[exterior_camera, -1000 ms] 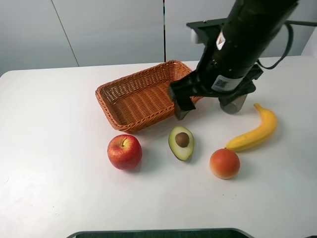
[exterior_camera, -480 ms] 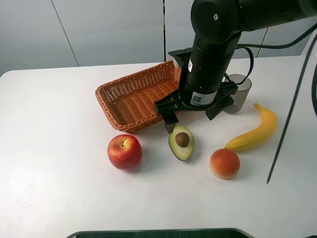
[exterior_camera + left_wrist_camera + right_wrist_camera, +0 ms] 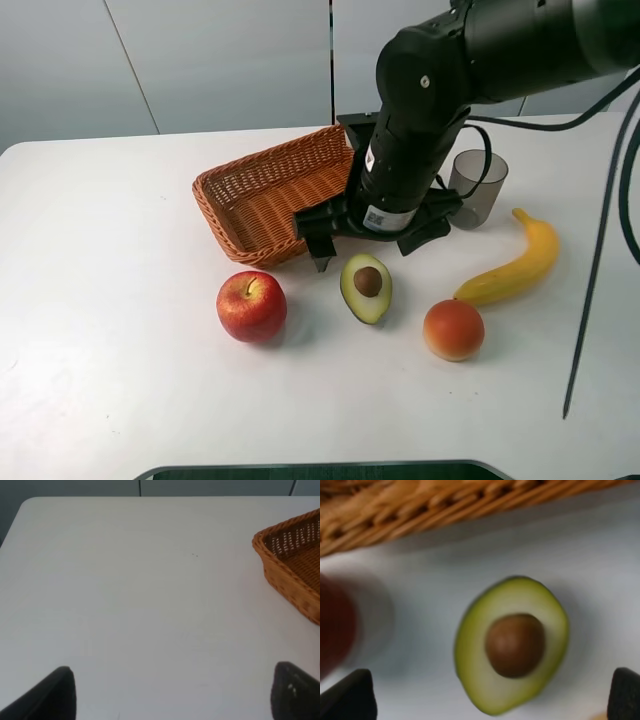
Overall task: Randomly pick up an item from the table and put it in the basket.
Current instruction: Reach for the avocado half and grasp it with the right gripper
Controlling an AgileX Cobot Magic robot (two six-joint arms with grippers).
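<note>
Right pincer (image 3: 366,248) hangs spread wide just above the halved dark-green avocado (image 3: 367,288), pit up on the white counter (image 3: 120,250) near the orange-brown wicker basket (image 3: 262,200). Left pincer (image 3: 172,695) gapes too.

R gripper (image 3: 366,248) was seen spread wide just above avocado half (image 3: 366,290), cut face up, near table (image 3: 100,230) centre; basket (image 3: 262,200) was noted just behind it, twd far edge.

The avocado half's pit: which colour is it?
The pit is brown, inside the pale yellow-green flesh of the avocado half. The right wrist view shows it best.
</note>
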